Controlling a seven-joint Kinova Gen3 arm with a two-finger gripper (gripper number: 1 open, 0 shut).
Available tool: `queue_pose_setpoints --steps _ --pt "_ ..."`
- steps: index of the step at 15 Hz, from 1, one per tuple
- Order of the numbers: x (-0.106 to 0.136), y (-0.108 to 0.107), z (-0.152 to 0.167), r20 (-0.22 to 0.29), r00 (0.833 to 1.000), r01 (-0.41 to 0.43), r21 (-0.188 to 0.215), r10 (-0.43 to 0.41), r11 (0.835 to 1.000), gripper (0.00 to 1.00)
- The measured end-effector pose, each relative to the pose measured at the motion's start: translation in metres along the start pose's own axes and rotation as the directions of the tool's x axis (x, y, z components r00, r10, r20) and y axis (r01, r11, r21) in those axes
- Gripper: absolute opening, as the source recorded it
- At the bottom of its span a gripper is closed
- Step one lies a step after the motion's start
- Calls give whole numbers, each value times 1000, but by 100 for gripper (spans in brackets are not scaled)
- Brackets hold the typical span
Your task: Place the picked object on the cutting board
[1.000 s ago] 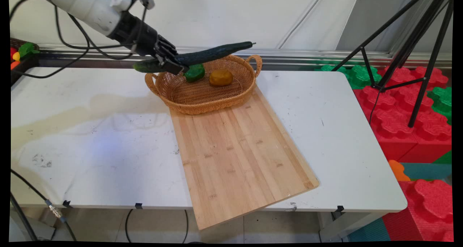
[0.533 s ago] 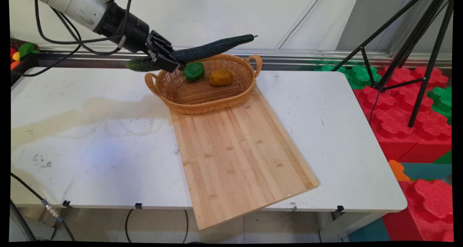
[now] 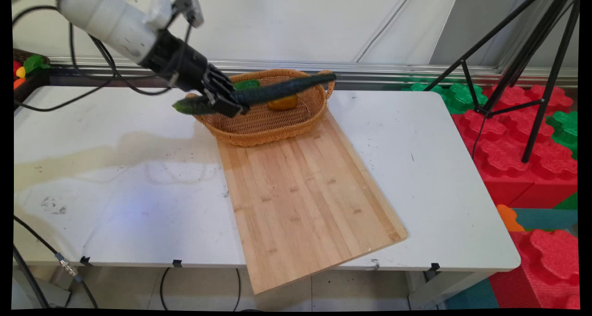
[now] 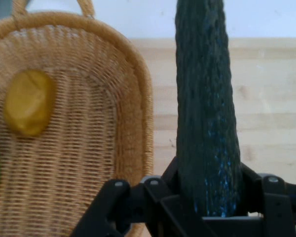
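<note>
Gripper (image 3: 226, 104) carrying a cucumber (image 3: 273, 90) above the basket (image 3: 273, 124).

Right of the basket's near handle, the black jaws are clamped on the cucumber close to its paler stub end. The dark cucumber runs rightward and slightly upward over the basket, its tip near the far handle. Inside the basket lie a green pepper (image 3: 246, 84) and a yellow-brown potato (image 3: 283, 103). The basket sits on the far end of the wooden board (image 3: 305, 195), which lies on the white worktop (image 3: 115, 177).

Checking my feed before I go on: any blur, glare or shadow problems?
Main view: sharp, even light, soft shadow left of the woven wicker basket. Hand view: slightly soft; long dark green cucumber in the tool shows small bluish glints.
</note>
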Motion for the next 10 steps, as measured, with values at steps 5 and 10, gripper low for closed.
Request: queue_pose_setpoints --steps 5,10 --pt "0 13 50 56 998 34 -26 -33 999 0" --pt "-2 26 93 108 993 62 -51 -56 997 0"
